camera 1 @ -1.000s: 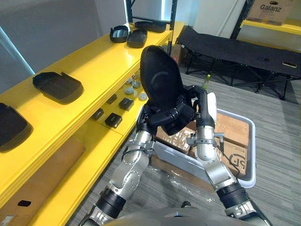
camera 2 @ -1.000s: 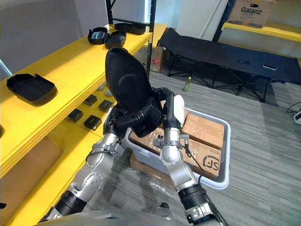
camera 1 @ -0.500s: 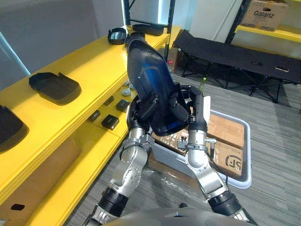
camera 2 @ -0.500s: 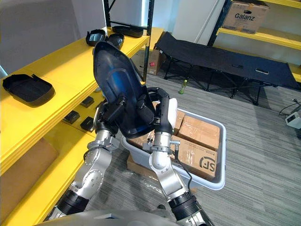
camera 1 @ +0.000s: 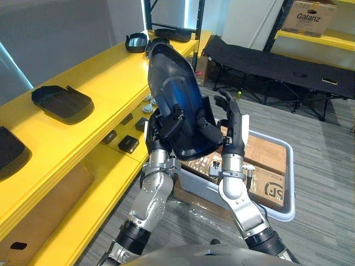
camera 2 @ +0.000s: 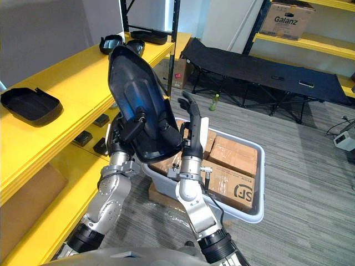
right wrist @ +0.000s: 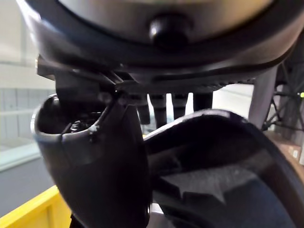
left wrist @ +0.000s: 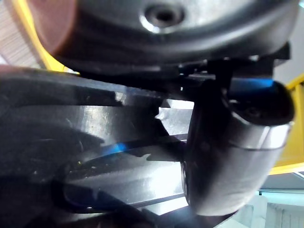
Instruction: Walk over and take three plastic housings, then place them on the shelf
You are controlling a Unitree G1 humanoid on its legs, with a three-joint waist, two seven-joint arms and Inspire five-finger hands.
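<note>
Above the grey bin (camera 2: 260,183), the plastic housing (camera 1: 175,94) stands upright, left hand (camera 1: 169,123) clamped round its lower rim (right hand (camera 1: 232,124) straight-fingered alongside); the yellow shelf (camera 1: 105,83) lies left.

Dark block lettering runs across the front of the cardboard box (camera 2: 291,19) up on the far shelf (camera 1: 333,37), towards its left end. Down in the grey bin (camera 2: 260,166) on the floor, the near carton (camera 2: 238,188) carries a dark round logo with large letters on its top face, by the bin's near right corner. The smaller marks beside that logo are too small to tell.
</note>
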